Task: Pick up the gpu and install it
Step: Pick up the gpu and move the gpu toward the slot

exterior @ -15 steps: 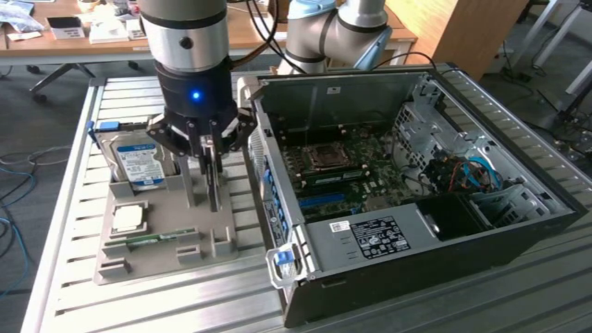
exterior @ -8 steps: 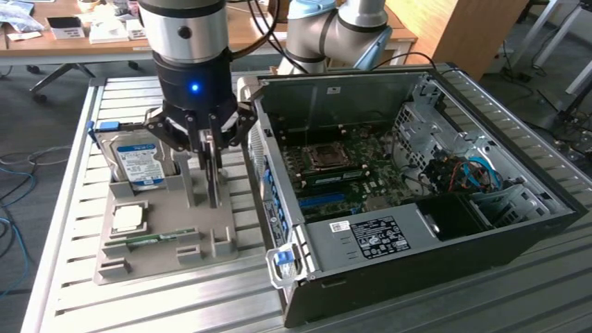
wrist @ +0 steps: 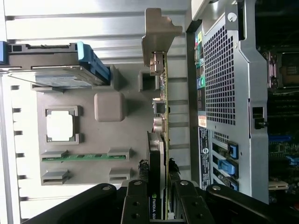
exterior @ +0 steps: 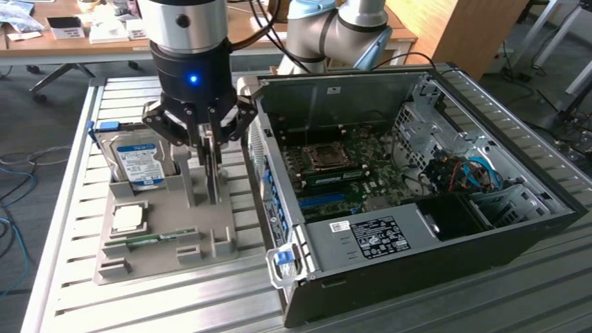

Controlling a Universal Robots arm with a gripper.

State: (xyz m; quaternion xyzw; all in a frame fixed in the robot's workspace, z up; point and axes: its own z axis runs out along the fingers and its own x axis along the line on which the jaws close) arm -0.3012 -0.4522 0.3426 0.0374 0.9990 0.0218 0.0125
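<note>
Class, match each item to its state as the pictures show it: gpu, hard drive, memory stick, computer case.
Items:
1. gpu
2. hard drive
3. memory stick
4. computer case

States:
A. lying flat in the grey tray
B. open, motherboard exposed
C. upright, gripped by the end effector
D. standing on edge in the tray, blue label showing

Pairs: 1-C, 2-D, 3-A, 4-B

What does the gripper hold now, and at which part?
The gpu, pinched across its flat faces at the cooler end, away from the silver bracket.
</note>
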